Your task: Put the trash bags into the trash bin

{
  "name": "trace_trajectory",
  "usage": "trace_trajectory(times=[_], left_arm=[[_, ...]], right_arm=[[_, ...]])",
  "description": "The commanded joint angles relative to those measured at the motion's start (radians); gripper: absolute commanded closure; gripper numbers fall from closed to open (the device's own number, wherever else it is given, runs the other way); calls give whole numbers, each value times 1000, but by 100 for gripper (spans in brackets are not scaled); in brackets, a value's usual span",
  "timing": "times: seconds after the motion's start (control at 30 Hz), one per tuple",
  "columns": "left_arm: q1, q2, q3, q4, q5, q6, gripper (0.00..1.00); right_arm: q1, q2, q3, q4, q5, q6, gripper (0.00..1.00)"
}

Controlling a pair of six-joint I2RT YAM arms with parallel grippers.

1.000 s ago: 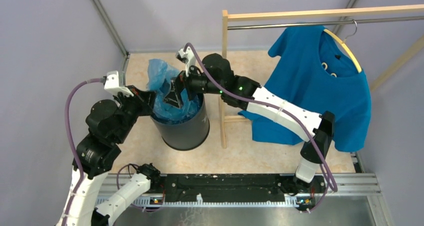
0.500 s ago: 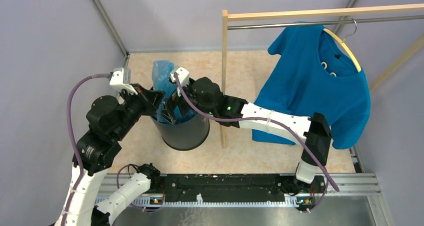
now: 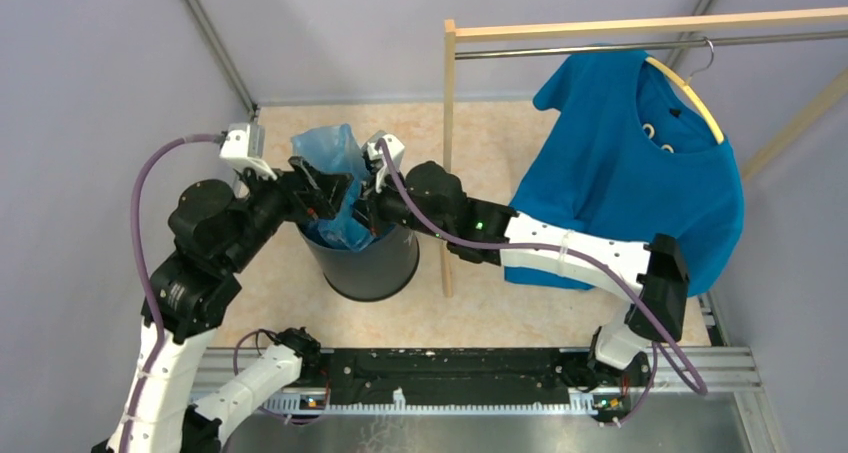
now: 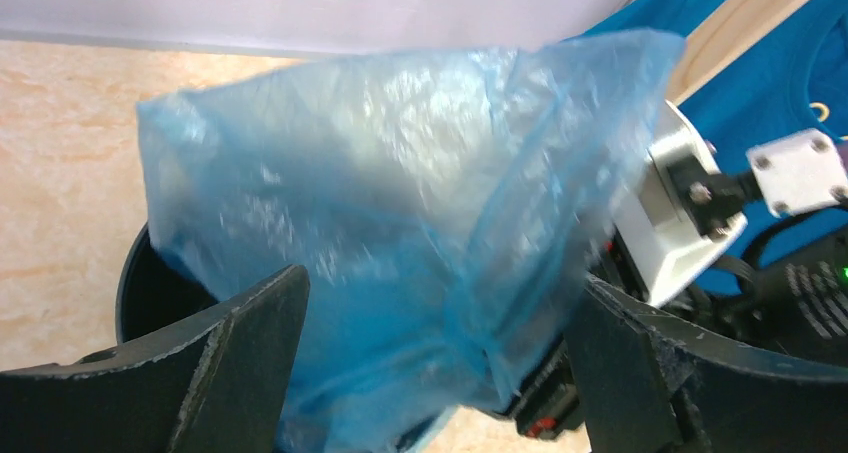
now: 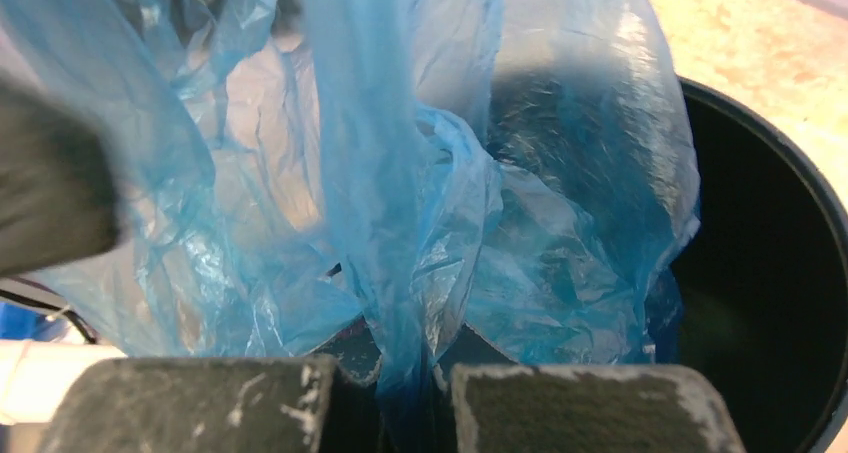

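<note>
Top external view: the trash bin stands on the table left of centre, closer to the near edge than to the far-left corner. The trash bag is only partly inside, and its upper part rises above the rim on the far-left side. The left gripper and right gripper meet over the bin mouth, close together. Hazard: any sideways correction by either arm could cause a collision between the two. The right arm also passes just beside the rack post, with the T-shirt hanging beyond it. Left wrist view: the left gripper is spread wide. One finger lies on each side of the billowed film, and the jaws do not clamp it. Hazard: closing on bunched film and then lifting would probably drag the bag back out. The right arm's white housing sits just beside one finger, so contact is likely. Right wrist view: the right gripper is nearly closed and pinches a twisted strand of the bag. The dark bin interior is open to the right. Hazard: the thin film may tear or slip under tension. If it is released at this height, the crinkled, air-filled film would probably spring back over the rim. A hard downward push off-centre could tip the bin.
</note>
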Motion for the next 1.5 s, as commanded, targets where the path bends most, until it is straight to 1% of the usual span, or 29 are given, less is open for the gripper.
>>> trace_trajectory(times=[0.0, 0.13, 0.2, 0.27, 0.33, 0.43, 0.6, 0.7, 0.77, 0.93, 1.0, 1.07, 1.17, 1.33, 1.47], left_arm=[[-3, 76, 34, 14, -14, 38, 2], [-3, 101, 70, 37, -42, 98, 2], [-3, 127, 117, 7, -99, 132, 2], [-3, 146, 135, -8, -175, 163, 2], [-2, 162, 144, -4, -219, 187, 2], [-2, 193, 134, 24, -233, 206, 2], [-2, 248, 96, 68, -201, 206, 2], [0, 263, 47, 60, -188, 184, 2], [0, 241, -22, 68, -165, 167, 2], [1, 150, -225, 74, -86, 92, 2], [1, 112, -278, 71, -46, 60, 2], [1, 72, -306, 69, -41, 47, 1], [1, 46, -273, 56, -70, 63, 1], [2, 95, -166, 42, -15, 104, 1], [2, 94, -87, -1, -75, 116, 1]], right_arm=[[11, -87, -29, -55, -49, 68, 100], [10, -103, -46, -82, -28, 71, 100], [8, -102, -47, -85, -31, 72, 100], [-2, -90, -42, -85, -42, 78, 100], [-13, -76, -34, -83, -49, 86, 100], [-25, -52, -6, -99, -62, 90, 100], [-32, -37, 45, -132, -89, 77, 100], [-38, -37, 63, -142, -82, 73, 100], [-46, -28, 76, -139, -92, 81, 100], [-70, 14, 118, -138, -133, 100, 100], [-72, 25, 126, -138, -138, 101, 100], [-73, 35, 131, -143, -138, 100, 100], [-77, 49, 143, -161, -131, 98, 100], [-89, 69, 147, -178, -105, 99, 100], [-102, 83, 147, -217, -66, 122, 100]])
